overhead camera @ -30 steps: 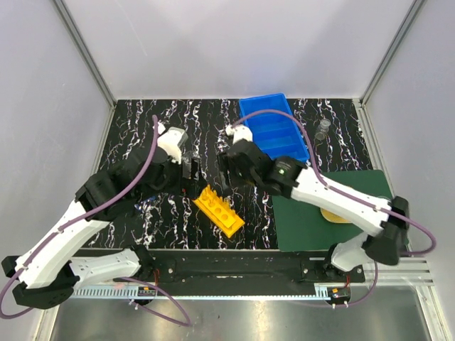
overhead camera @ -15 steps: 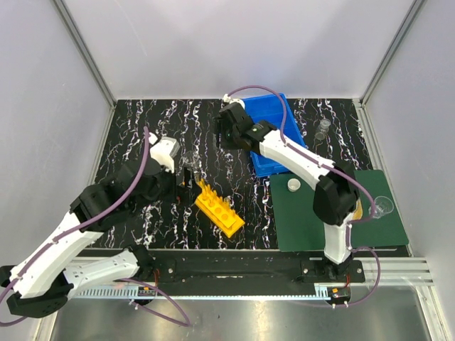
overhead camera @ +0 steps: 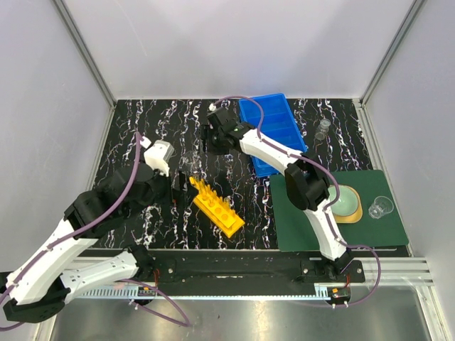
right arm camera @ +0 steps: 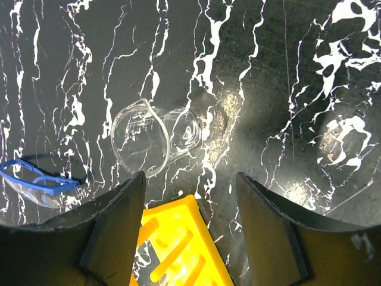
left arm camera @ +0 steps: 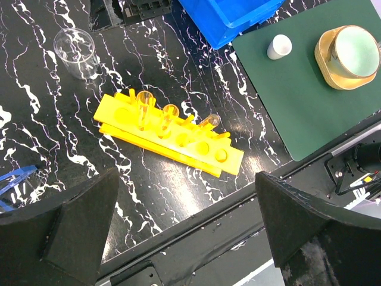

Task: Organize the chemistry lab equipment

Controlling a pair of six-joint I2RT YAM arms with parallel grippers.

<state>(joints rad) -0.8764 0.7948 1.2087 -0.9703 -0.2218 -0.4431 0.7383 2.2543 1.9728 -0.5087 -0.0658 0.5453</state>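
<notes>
The yellow rack (left arm camera: 169, 134) lies on the dark marbled table with three glass tubes (left arm camera: 143, 100) standing in its holes. A clear beaker (right arm camera: 153, 140) stands just beyond the rack's far end. My right gripper (right arm camera: 190, 232) hovers part open beyond that end of the rack (right arm camera: 178, 244), nothing between its fingers. In the top view the right gripper (overhead camera: 208, 136) is left of the blue bin (overhead camera: 274, 131). My left gripper (left arm camera: 193, 238) is wide open and empty, high above the table's near edge, left of the rack (overhead camera: 217, 206). A small white round piece (left arm camera: 278, 46) sits on the green mat.
Blue safety goggles (right arm camera: 36, 179) lie left of the rack. The dark green mat (overhead camera: 313, 227) carries a pale green cup on a wooden saucer and a small beaker (overhead camera: 380, 207). Another small glass (overhead camera: 323, 128) stands right of the bin. Grey walls enclose the table.
My right arm has swung lower and farther left of the bin, uncovering more of the mat. My left arm has barely moved.
</notes>
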